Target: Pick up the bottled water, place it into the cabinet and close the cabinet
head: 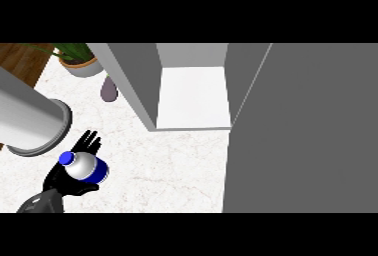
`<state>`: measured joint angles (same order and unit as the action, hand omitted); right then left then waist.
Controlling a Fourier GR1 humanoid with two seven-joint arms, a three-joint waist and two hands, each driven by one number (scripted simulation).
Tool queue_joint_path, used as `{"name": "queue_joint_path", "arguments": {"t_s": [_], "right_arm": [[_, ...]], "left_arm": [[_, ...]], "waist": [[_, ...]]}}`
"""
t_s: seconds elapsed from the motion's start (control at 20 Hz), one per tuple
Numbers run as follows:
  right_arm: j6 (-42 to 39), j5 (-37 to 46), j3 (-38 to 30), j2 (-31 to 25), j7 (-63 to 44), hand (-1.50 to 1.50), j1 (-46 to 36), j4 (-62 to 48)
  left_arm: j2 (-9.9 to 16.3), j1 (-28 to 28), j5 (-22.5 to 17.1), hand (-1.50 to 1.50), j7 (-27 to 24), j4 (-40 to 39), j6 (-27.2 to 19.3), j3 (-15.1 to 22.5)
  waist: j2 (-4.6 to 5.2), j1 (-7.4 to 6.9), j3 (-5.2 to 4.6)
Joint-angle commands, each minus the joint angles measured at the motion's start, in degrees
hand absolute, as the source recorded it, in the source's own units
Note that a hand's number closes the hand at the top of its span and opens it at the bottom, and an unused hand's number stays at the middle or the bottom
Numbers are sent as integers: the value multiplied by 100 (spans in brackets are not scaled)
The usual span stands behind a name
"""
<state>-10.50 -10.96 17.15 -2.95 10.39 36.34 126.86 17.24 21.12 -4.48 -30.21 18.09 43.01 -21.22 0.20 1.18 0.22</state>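
The bottled water [86, 166], white with a blue cap and a blue label band, shows at the lower left of the head view. My left hand [57, 183] is right behind and under it; its fingers [90, 141] stick out straight past the cap and the bottle hides the palm. I cannot tell whether the thumb touches the bottle. The cabinet [137, 85] stands open at the top middle, with a bare white shelf [193, 97] inside. Its grey door [303, 130] is swung out and fills the right side. My right hand is out of view.
A large grey cylinder [29, 125] lies at the left edge, close above my left hand. A potted plant [78, 63] and a small purple-grey object [109, 90] stand at the back left. White marbled counter [170, 170] stretches between the bottle and the door.
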Motion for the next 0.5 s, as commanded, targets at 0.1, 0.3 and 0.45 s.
{"name": "queue_joint_path", "arguments": {"t_s": [0.1, 0.3, 0.45], "right_arm": [[-40, -83, -118, -61, -50, -150, -209, -114], [-61, -98, 0, -94, -13, -150, 87, 53], [59, -58, -38, -45, -225, -150, -213, -71]], "left_arm": [[-110, -159, -88, -150, -398, -133, 1287, 100], [-314, 10, -72, -150, -343, 53, 1089, 203], [-390, -116, -60, 150, -414, 129, 1208, 297]], "waist": [[24, -8, -47], [4, 45, -43], [22, 2, -48]]}}
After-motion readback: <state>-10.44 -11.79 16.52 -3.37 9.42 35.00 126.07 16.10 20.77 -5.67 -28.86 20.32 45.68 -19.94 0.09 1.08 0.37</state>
